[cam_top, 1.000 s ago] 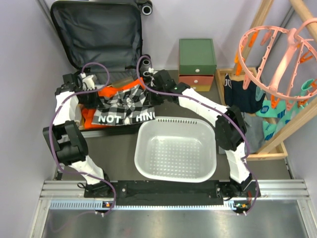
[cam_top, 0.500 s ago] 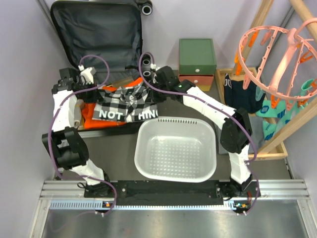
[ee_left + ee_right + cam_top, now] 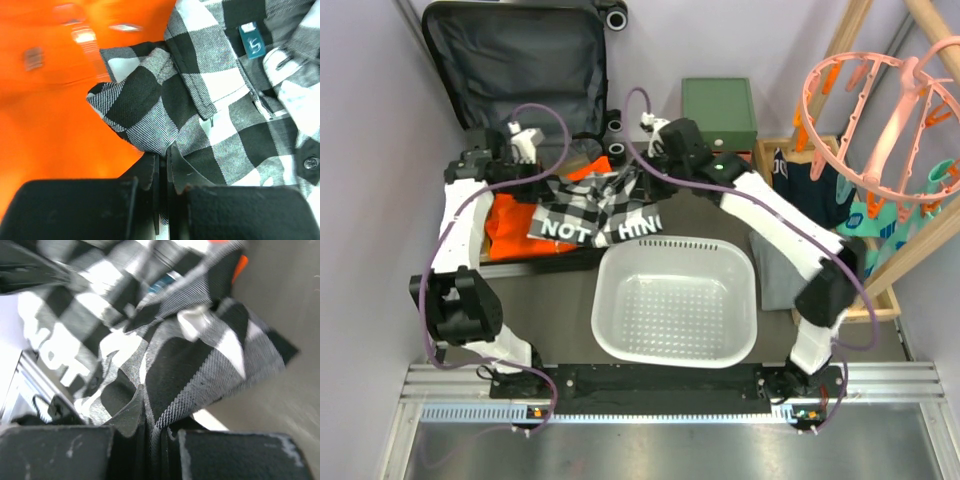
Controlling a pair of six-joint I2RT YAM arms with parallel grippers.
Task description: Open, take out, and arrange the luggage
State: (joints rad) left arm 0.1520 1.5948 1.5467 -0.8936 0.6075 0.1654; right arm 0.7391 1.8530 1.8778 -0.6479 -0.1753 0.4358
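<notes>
Clamping: left gripper (image 3: 164, 152) jaws together on checked shirt (image 3: 215, 95) edge | right gripper (image 3: 150, 407) jaws together on another fold of it | shirt stretched between both, above orange garment (image 3: 508, 228) | luggage (image 3: 520, 60) open, far left, grey lining showing | white basket (image 3: 620, 260) just in front of the shirt

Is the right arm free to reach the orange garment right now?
Probably not yet: the right gripper is shut on the checked shirt, which the left gripper also holds, hanging partly over the orange garment. It must release first.
</notes>
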